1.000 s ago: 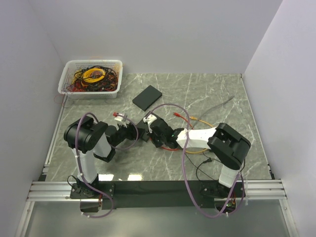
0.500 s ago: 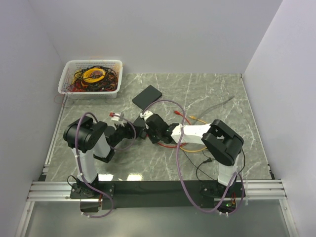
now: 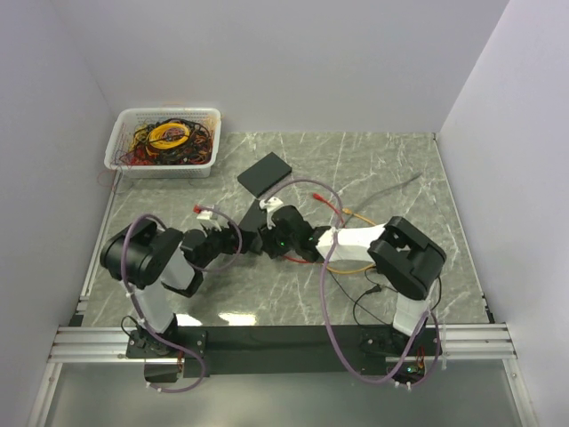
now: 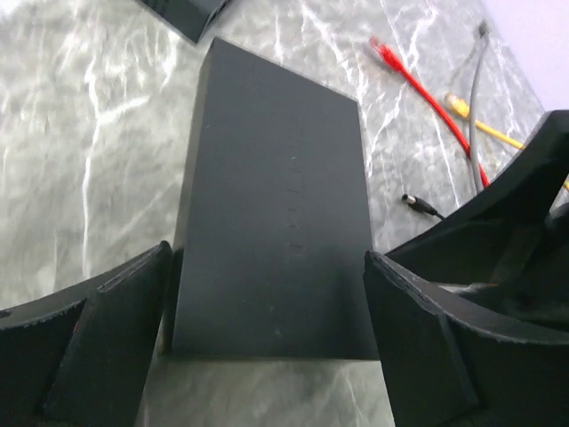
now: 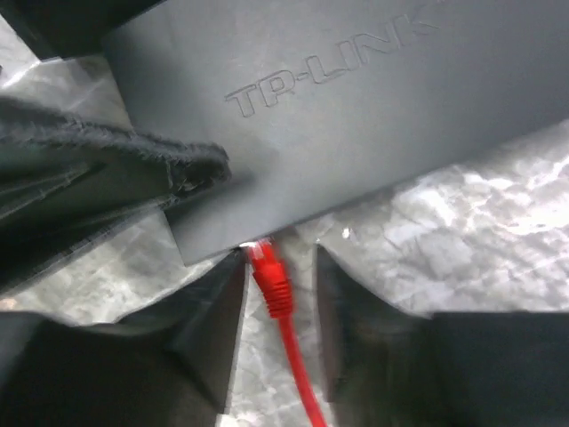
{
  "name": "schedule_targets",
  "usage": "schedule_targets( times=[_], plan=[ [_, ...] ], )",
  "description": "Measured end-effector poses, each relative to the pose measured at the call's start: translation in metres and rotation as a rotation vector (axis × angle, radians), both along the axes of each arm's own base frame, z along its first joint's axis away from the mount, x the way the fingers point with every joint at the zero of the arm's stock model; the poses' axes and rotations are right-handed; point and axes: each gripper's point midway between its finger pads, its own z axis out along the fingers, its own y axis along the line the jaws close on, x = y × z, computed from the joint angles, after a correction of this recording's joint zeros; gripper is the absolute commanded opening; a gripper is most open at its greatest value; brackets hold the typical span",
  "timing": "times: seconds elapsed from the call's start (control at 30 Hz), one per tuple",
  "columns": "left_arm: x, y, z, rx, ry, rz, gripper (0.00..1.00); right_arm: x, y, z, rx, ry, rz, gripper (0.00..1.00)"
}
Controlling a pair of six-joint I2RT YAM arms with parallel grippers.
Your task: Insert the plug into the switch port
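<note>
- The left gripper (image 4: 267,265) is spread wide. The black switch (image 4: 276,178) lies flat on the marble table (image 4: 80,133) between its fingers, which are set just beside the switch's long edges.
- The right gripper (image 5: 277,260) is parted. The red plug (image 5: 269,277) is seen between its fingers with a gap on each side, clasped by neither.
- Just ahead of those fingertips, the plug's tip is met by the switch's side face. How deeply it is seated cannot be told.

Black switch (image 4: 276,213), red plug (image 5: 271,280), grey marbled table (image 3: 382,169)
</note>
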Motion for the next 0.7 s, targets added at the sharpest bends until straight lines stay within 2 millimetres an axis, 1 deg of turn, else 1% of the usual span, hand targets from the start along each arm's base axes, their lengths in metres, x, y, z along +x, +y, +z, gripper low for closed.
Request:
schedule_targets(
  times=[0.07, 0.1, 0.13, 0.17, 0.2, 0.23, 0.3, 0.4, 0.47, 0.53, 0.6, 0.63, 0.7],
  plan=[
    [-0.003, 0.001, 0.000, 0.003, 0.030, 0.002, 0.91, -0.003, -0.004, 0.005, 0.029, -0.025, -0.006, 0.59],
    [-0.004, 0.001, 0.000, 0.004, 0.042, -0.001, 0.91, -0.003, -0.005, 0.011, 0.050, -0.042, -0.009, 0.66],
    [-0.006, 0.001, 0.001, 0.006, 0.056, -0.005, 0.91, -0.004, -0.006, 0.016, 0.068, -0.056, -0.014, 0.68],
    [-0.008, 0.000, 0.001, 0.007, 0.074, -0.008, 0.92, -0.003, -0.007, 0.027, 0.098, -0.080, -0.021, 0.71],
    [-0.013, -0.003, 0.001, 0.003, 0.095, -0.027, 0.92, -0.001, -0.005, 0.043, 0.143, -0.114, -0.026, 0.78],
    [-0.017, -0.007, 0.001, 0.003, 0.112, -0.047, 0.94, 0.002, -0.002, 0.061, 0.190, -0.148, -0.031, 0.84],
    [-0.024, -0.012, 0.003, 0.009, 0.143, -0.069, 0.95, 0.003, -0.001, 0.102, 0.283, -0.220, -0.035, 0.89],
    [-0.028, -0.013, 0.003, 0.018, 0.192, -0.067, 0.95, -0.004, -0.009, 0.151, 0.385, -0.298, -0.037, 0.91],
    [-0.028, -0.012, 0.003, 0.024, 0.213, -0.056, 0.95, -0.010, -0.015, 0.175, 0.432, -0.332, -0.039, 0.91],
    [-0.028, -0.009, 0.005, 0.031, 0.236, -0.040, 0.95, -0.013, -0.023, 0.186, 0.451, -0.346, -0.057, 0.91],
    [-0.030, -0.005, 0.008, 0.038, 0.251, -0.018, 0.95, -0.014, -0.031, 0.188, 0.448, -0.336, -0.095, 0.91],
    [-0.031, -0.002, 0.011, 0.040, 0.253, -0.005, 0.95, -0.013, -0.034, 0.186, 0.438, -0.328, -0.116, 0.91],
    [-0.033, 0.003, 0.024, 0.036, 0.240, 0.022, 0.98, -0.011, -0.040, 0.173, 0.403, -0.288, -0.160, 0.90]
  ],
)
